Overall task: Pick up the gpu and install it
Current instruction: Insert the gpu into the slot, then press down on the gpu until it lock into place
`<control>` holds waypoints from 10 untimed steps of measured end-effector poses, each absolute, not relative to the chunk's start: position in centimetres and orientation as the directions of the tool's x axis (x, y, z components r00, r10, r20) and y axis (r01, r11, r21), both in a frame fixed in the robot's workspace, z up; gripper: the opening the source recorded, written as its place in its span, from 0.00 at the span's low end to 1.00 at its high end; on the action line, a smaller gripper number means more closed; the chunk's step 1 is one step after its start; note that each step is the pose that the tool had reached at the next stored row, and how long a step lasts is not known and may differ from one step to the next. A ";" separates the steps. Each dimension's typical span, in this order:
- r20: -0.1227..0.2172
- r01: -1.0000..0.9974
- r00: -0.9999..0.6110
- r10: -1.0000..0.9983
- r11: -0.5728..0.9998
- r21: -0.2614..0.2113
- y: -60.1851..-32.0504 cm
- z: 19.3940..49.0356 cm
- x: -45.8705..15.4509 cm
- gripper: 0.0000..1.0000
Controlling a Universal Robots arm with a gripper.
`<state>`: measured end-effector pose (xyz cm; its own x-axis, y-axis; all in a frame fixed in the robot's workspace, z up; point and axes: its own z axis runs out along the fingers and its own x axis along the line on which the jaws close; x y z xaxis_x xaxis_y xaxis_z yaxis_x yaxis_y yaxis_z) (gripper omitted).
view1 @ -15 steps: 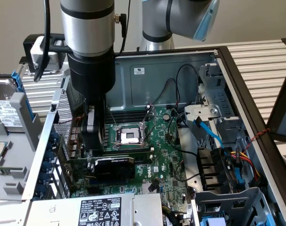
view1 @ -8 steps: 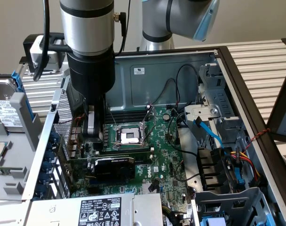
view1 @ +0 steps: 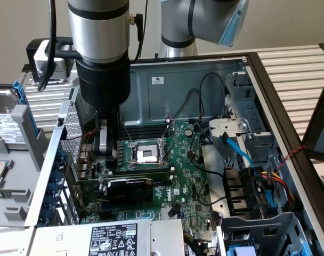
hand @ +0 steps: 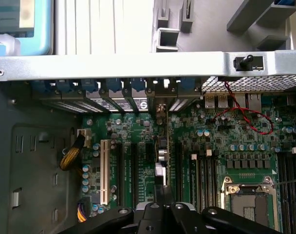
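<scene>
Claw (view1: 107,152) shut above gpu (view1: 127,188) top edge inside case; card sitting in motherboard (view1: 178,176) slot; claw staying square, upright matters.

The exterior view sits up high, off to one side, looking down into the open computer case (view1: 268,90). The wrist view hangs close above the motherboard (hand: 245,146), facing the case's slotted rear wall. Both catch the CPU socket (view1: 146,154) (hand: 248,204) and expansion slots.

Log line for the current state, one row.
gripper: shut | gpu: standing on edge on motherboard, beneath gripper | hold on gpu: cannot tell | case: open
</scene>
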<state>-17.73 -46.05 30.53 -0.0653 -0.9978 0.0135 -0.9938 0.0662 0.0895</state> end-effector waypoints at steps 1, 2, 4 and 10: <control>0.014 -0.994 -0.065 -0.998 0.066 0.090 -46.0 30.5 -17.7 0.11; 0.014 -0.994 -0.065 -0.998 0.066 0.090 -46.0 30.5 -17.7 0.11; 0.013 -0.994 -0.065 -0.998 0.066 0.090 -46.0 30.5 -17.7 0.11; 0.014 -0.994 -0.065 -0.998 0.066 0.089 -46.0 30.5 -17.8 0.11</control>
<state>-17.76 -46.04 30.54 -0.0652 -0.9978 0.0137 -0.9938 0.0662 0.0895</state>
